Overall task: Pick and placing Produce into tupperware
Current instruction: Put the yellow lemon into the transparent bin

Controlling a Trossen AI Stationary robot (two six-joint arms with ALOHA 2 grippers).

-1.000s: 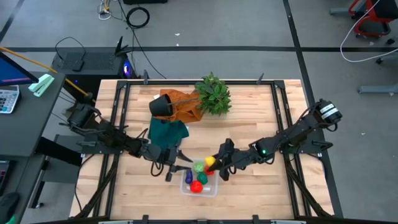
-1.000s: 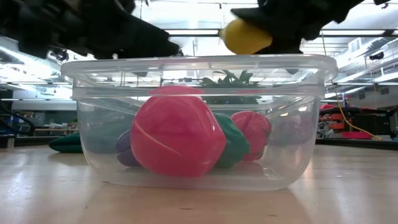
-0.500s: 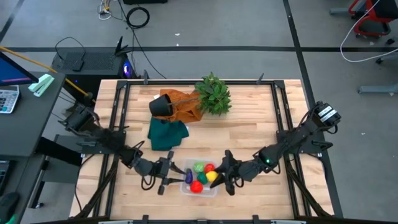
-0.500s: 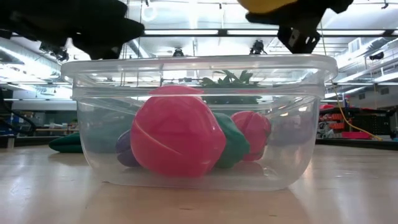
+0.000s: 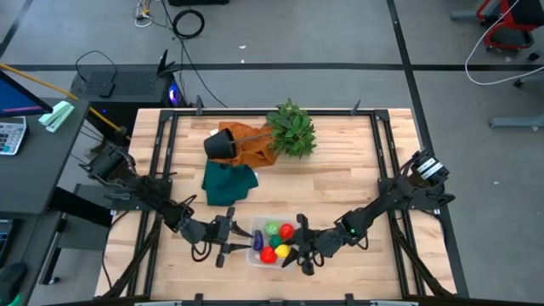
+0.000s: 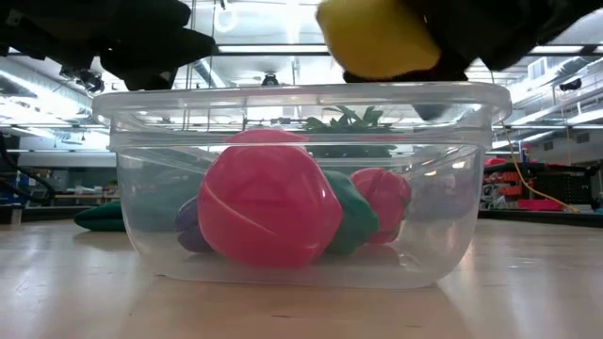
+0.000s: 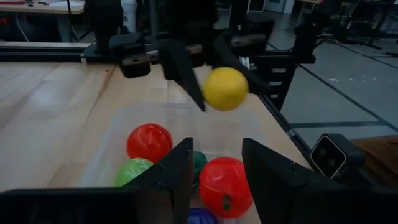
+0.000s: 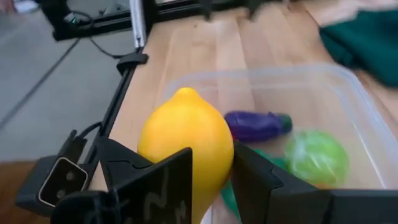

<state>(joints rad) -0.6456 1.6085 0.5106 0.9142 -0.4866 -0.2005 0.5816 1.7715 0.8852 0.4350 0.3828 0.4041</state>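
Observation:
The clear tupperware point(image 5: 272, 243) sits near the table's near edge. In it lie two red pieces point(image 7: 149, 142) point(image 7: 225, 185), a light green one point(image 8: 317, 155), a purple one point(image 8: 258, 124) and a dark green one point(image 7: 199, 163). The yellow lemon point(image 5: 283, 251) is in my right gripper point(image 5: 294, 253), above the tub's near right part. In the low view the lemon point(image 6: 377, 38) hangs above the rim of the tupperware point(image 6: 301, 94). My left gripper point(image 5: 240, 238) is open at the tub's left side, touching nothing. My right gripper pinches the yellow lemon between its two fingers point(image 8: 168, 180), one on each side point(image 8: 219, 158) of its body. It reaches in from the table's right, roughly level. The lemon is lifted clear, above the tub's rim, touching no other piece.
On the far half of the table a green cloth point(image 5: 228, 183), a tipped black pot point(image 5: 219, 143) on an orange cloth point(image 5: 253, 144) and a bushy leafy plant point(image 5: 291, 129) lie apart from the tub. Bare wood lies to the tub's right and left.
My right gripper has carried the lemon from the tub's far right corner toward the table's near edge, over the tub, still shut on it. My left gripper has drawn back from the tub's far left corner toward the near left. The tub and its pieces have stayed put.

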